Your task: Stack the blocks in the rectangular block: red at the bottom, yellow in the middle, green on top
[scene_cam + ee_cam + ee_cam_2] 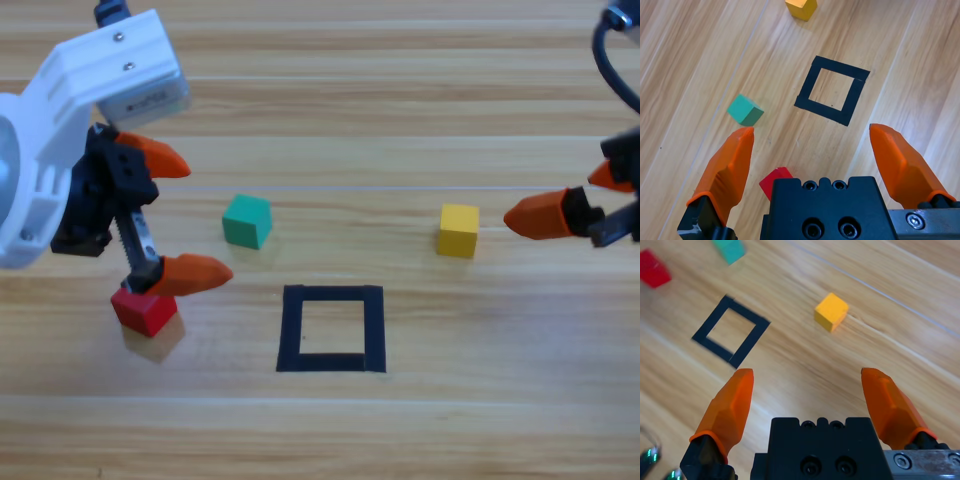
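Hovering over red cube (146,309), left gripper (178,215) jaws wide, seemingly empty (right gripper (807,390) likewise).

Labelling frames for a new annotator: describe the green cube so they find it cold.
Start at the black tape rectangle in the middle of the wooden table. Above it and to its left in the high view sits the green cube, alone on bare wood, right of the open left gripper. It is the only teal one: the red cube lies under that gripper, the yellow cube off right.
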